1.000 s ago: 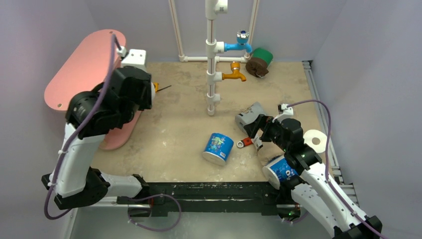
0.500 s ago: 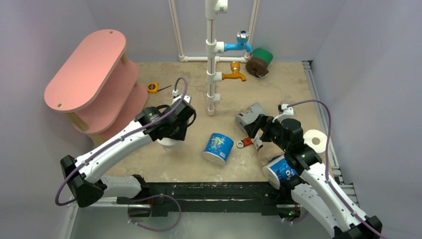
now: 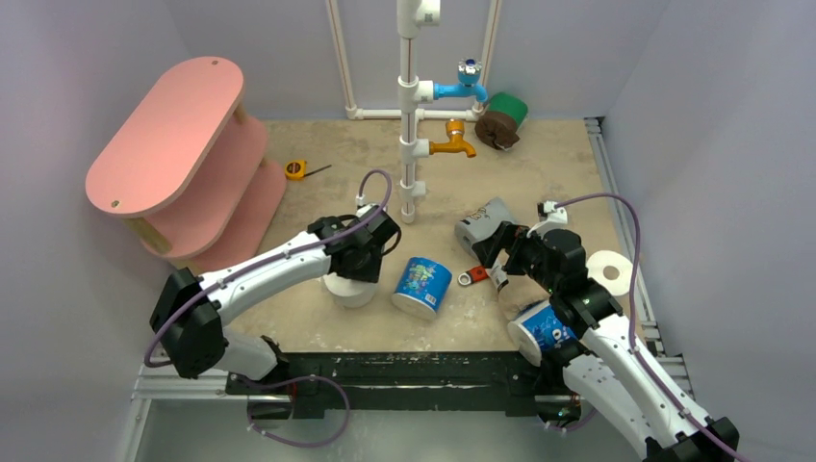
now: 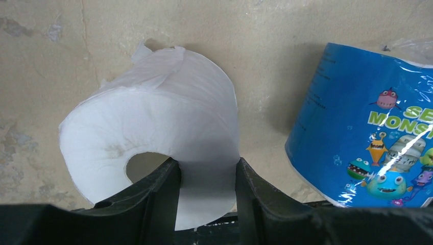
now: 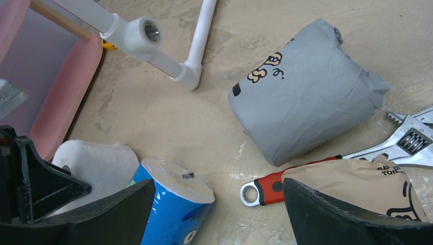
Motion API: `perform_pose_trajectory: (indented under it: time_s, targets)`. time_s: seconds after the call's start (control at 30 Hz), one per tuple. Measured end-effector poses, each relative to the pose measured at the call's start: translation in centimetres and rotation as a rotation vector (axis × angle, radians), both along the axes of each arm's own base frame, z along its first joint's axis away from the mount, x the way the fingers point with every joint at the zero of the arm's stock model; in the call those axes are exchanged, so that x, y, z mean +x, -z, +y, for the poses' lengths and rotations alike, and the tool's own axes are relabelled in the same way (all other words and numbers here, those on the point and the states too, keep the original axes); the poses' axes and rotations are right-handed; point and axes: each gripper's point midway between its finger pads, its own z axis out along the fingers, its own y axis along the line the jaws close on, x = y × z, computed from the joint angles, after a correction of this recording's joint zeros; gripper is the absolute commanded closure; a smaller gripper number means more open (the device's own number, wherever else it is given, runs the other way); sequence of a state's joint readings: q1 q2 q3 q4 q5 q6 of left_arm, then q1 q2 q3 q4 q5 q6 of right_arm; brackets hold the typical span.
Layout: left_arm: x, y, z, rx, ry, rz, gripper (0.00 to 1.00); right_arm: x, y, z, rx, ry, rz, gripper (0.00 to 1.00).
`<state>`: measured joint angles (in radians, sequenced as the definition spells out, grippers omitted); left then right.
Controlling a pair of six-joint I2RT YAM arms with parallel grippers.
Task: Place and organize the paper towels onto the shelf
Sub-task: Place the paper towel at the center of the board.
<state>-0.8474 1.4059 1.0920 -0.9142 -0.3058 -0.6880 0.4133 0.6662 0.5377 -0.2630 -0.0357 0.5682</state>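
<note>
My left gripper (image 3: 358,262) is shut on a bare white roll (image 3: 348,290), one finger inside its core and one outside (image 4: 207,189). The roll stands at the table's middle, next to a blue printed roll (image 3: 422,286) that also shows in the left wrist view (image 4: 367,132). My right gripper (image 3: 493,256) is open and empty (image 5: 219,191) above a brown-wrapped roll (image 5: 357,181), with a grey roll (image 3: 481,224) just beyond. The pink shelf (image 3: 168,135) stands at the far left, and its visible boards are bare.
A red-handled wrench (image 5: 265,190) lies under my right gripper. Another blue roll (image 3: 544,332) and a white roll (image 3: 610,272) sit by the right arm. Green (image 3: 510,108) and brown (image 3: 497,128) rolls lie to the right of the white pipe frame (image 3: 411,106). A yellow tape measure (image 3: 295,170) lies near the shelf.
My left arm has swung from the shelf down to the table's middle, and the white roll now sits in its jaws beside the blue roll. The right arm has not moved.
</note>
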Motion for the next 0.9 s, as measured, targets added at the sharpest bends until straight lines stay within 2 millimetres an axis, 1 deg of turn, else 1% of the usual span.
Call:
perform_pose_trajectory:
  time_s: [0.2,0.43,0.57,0.6,0.63,0.67,0.73,0.77,0.83,0.87,0.9]
  targets:
    - [0.4,0.6,-0.9,-0.021,0.001,0.003,0.51,0.0,0.0,0.0,0.000,0.000,0.000,0.01]
    - [0.5,1.0,-1.0,-0.022,-0.005,0.004,0.34,0.0,0.0,0.0,-0.001,0.001,0.001,0.01]
    - [0.2,0.5,-0.7,-0.029,-0.024,-0.002,0.28,0.0,0.0,-0.1,-0.002,0.003,0.000,0.01]
    - [0.1,0.0,-0.4,-0.032,-0.032,-0.013,0.24,0.1,0.0,-0.1,-0.003,0.007,0.000,0.01]
    - [0.0,-0.8,0.0,-0.038,-0.045,-0.032,0.15,0.1,0.0,-0.1,-0.004,0.009,0.000,0.01]
    - [-0.1,-1.6,0.4,-0.047,-0.055,-0.054,0.13,0.1,0.1,-0.2,-0.005,0.011,-0.001,0.01]
    - [-0.3,-4.6,1.8,-0.082,-0.100,-0.137,0.10,0.1,0.1,-0.2,-0.007,0.014,-0.001,0.01]
    - [-0.2,-6.6,2.6,-0.111,-0.125,-0.194,0.08,0.2,0.0,-0.2,-0.007,0.015,-0.002,0.01]
    - [-0.1,-11.3,4.7,-0.190,-0.201,-0.337,0.05,0.2,0.0,-0.3,-0.007,0.015,-0.002,0.01]
    - [-0.2,-13.7,6.1,-0.233,-0.251,-0.416,0.05,0.2,0.0,-0.3,-0.007,0.015,-0.002,0.01]
    - [-0.4,-15.5,7.3,-0.270,-0.294,-0.477,0.05,0.2,0.1,-0.2,-0.007,0.015,-0.001,0.01]
